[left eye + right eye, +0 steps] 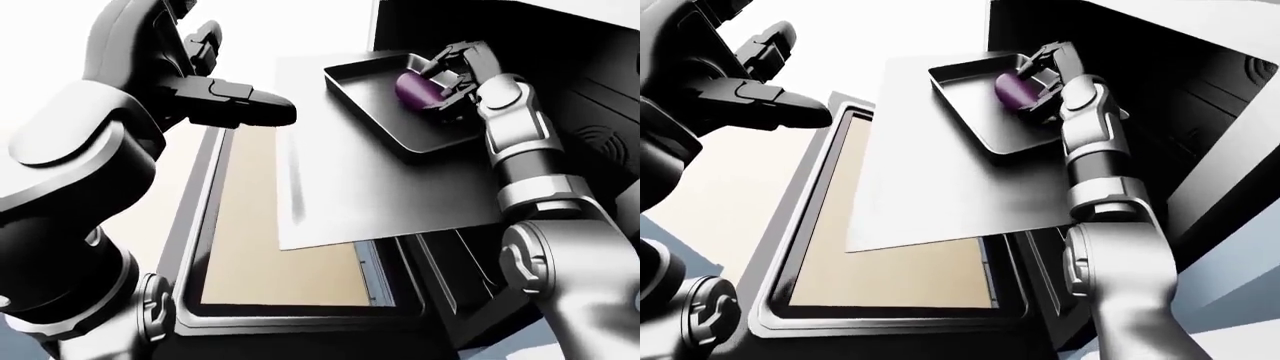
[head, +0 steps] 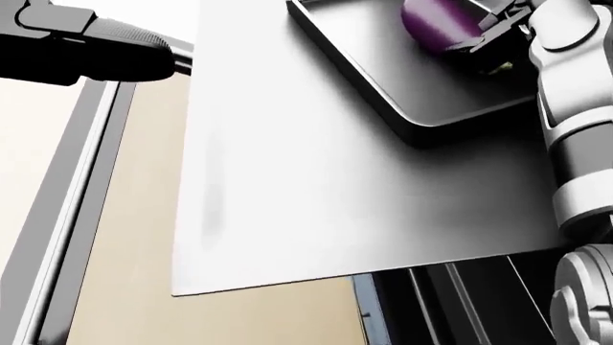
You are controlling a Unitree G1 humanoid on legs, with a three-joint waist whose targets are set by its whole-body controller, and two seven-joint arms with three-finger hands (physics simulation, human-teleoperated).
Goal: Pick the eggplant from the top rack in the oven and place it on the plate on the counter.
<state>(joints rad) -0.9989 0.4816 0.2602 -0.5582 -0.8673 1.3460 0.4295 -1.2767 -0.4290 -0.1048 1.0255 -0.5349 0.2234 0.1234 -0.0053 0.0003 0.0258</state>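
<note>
Currently, the right robot hand [image 1: 447, 73] is closing its fingers around the eggplant [image 1: 417, 88] — lying in the tray [image 1: 372, 101] on the pulled-out oven rack [image 1: 350, 180] — while the left robot hand [image 1: 235, 109], apparently empty, is hovering well apart to the left.
</note>
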